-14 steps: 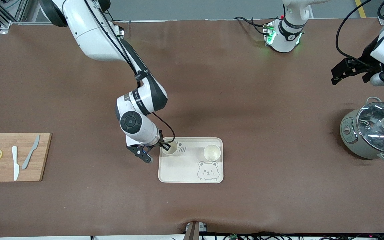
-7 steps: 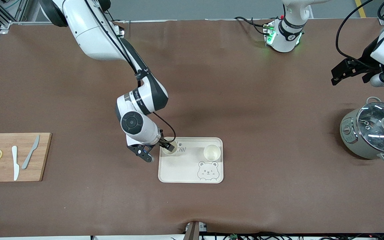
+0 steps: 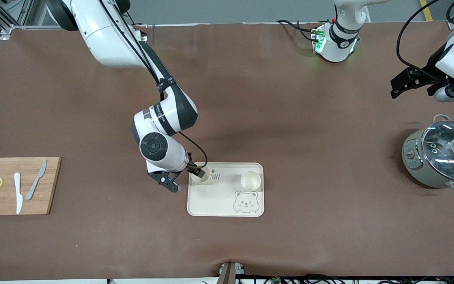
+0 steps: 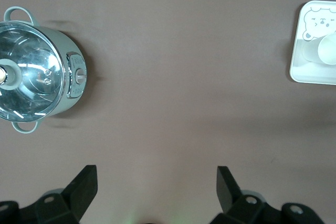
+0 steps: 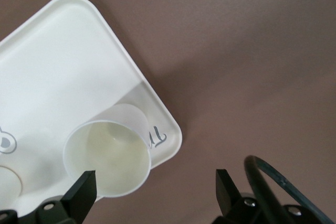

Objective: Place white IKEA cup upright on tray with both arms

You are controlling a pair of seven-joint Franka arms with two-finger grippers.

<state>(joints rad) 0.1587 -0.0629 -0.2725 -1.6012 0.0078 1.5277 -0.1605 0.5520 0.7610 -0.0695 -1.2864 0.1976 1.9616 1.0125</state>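
I'm seeing the right gripper [image 3: 183,178] hanging wide open, holding nothing, over the tray's [image 3: 219,207] corner toward the right arm's end. The cup [image 3: 200,175] is standing upright on the tray right under it, one finger [image 5: 81,192] above the rim. A second cup [image 3: 250,180] is also standing upright, so placement looks done; only retreat is remaining. The left gripper [image 3: 412,81] is waiting open and empty, well apart, near the pot [image 3: 440,158].

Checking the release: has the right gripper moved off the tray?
Yes, slightly: the right gripper shifted straight up from the tray, still over its corner.
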